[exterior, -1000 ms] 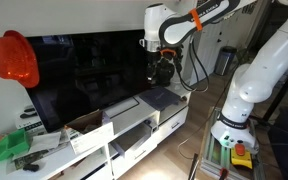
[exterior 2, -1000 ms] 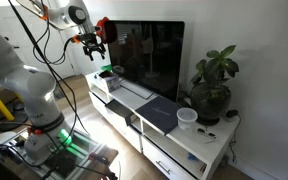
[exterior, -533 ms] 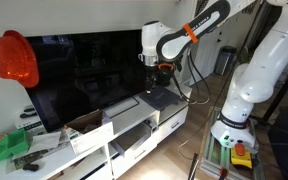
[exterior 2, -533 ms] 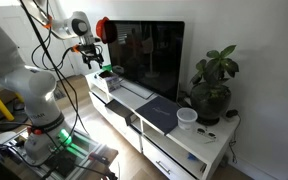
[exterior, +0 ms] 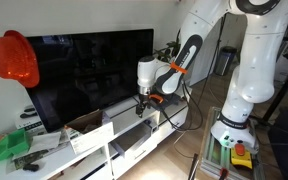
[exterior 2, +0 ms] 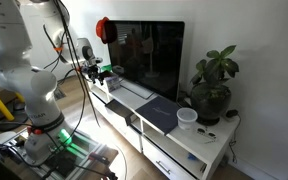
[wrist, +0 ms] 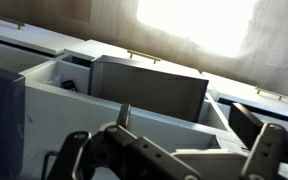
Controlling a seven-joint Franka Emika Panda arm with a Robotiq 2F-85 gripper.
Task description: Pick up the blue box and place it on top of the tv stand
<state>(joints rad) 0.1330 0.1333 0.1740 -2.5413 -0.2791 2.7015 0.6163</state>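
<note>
The blue box [exterior 2: 159,113] is a dark slate square bin lying on the white tv stand [exterior 2: 199,140]. In an exterior view the arm hides most of it on the stand [exterior: 94,135]. In the wrist view it lies on the stand's top at the left edge. The gripper is open and empty, with the fingers [wrist: 79,150] wide apart. It hangs low in front of the stand in both exterior views [exterior: 142,100] [exterior 2: 94,72], apart from the box.
A big black TV [exterior: 84,75] stands on the stand. A red hat [exterior: 14,58] hangs beside it. A small green box [exterior: 12,145] and a brown cardboard box [exterior: 84,122] lie on one end. A potted plant [exterior 2: 212,85] and a white cup [exterior 2: 187,118] stand at the other.
The arm has come down from beside the TV's upper part to low in front of the stand. The gripper stays open and empty. The blue box has not moved.
</note>
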